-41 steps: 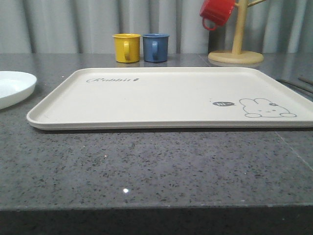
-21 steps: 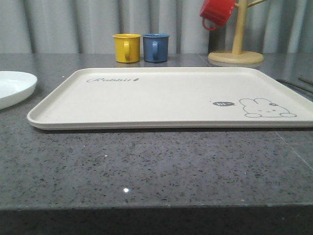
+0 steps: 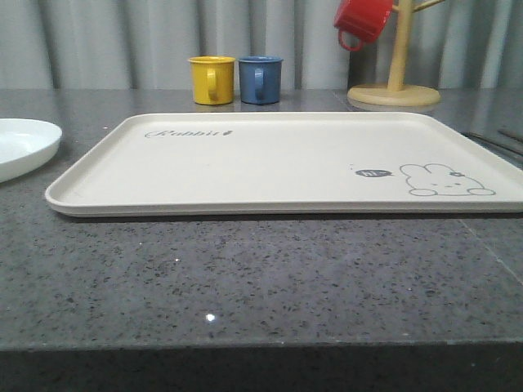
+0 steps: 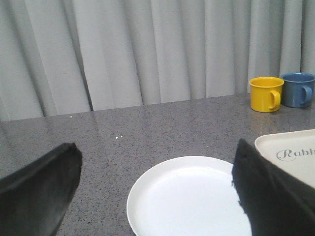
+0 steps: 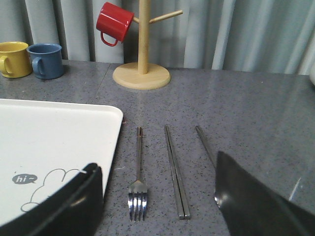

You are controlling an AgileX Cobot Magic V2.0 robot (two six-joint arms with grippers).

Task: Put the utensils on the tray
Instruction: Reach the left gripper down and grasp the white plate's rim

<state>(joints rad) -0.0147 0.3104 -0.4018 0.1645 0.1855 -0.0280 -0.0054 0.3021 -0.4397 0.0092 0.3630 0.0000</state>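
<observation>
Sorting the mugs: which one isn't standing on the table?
The red mug: it hangs tipped on the wooden mug tree, while the yellow mug and blue mug stand upright side by side.

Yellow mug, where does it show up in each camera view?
Front view: yellow mug at the table's back, beyond the tray, left of the blue mug.
Left wrist view: before the curtain, beyond the white plate.
Right wrist view: past the tray's far edge.
Shared landmark: the blue mug right beside it.
</observation>
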